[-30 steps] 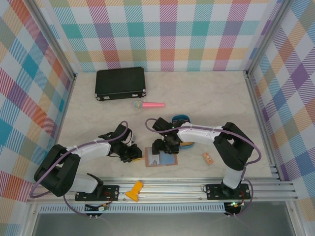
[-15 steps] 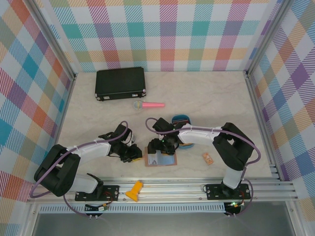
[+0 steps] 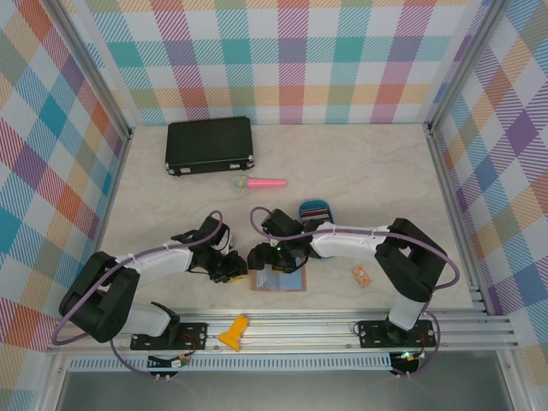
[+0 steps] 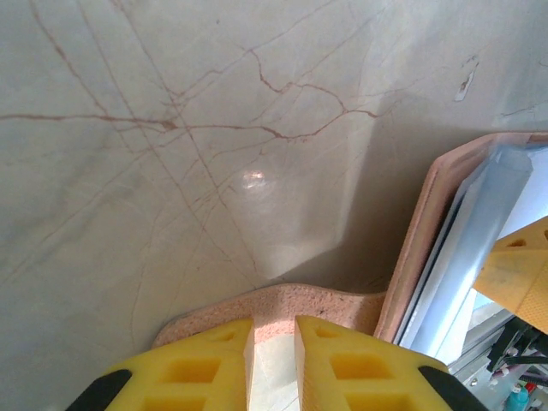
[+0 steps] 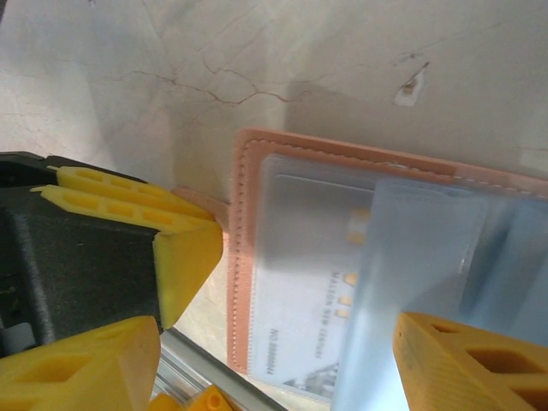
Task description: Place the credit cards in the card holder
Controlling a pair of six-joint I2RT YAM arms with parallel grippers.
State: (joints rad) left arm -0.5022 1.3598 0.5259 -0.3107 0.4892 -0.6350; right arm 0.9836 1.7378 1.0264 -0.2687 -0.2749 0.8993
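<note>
Card holder (image 3: 279, 280), edge flap under part-open left claw (image 4: 274, 330); right claw (image 5: 278, 342) jaws apart over credit card (image 5: 295, 291). Recommended: hold flap steady, push card squarely into pocket.

The right gripper (image 3: 261, 256) has been carried leftward over the card holder (image 3: 278, 279). It was first seen above the holder's right half, then above its middle, and is now found at the left edge, just beside the left gripper (image 3: 233, 267). The right forearm has been stretched further left accordingly. The card holder has been shifted slightly leftward. More of the blue tray (image 3: 314, 208) has been uncovered behind the arm.
</note>
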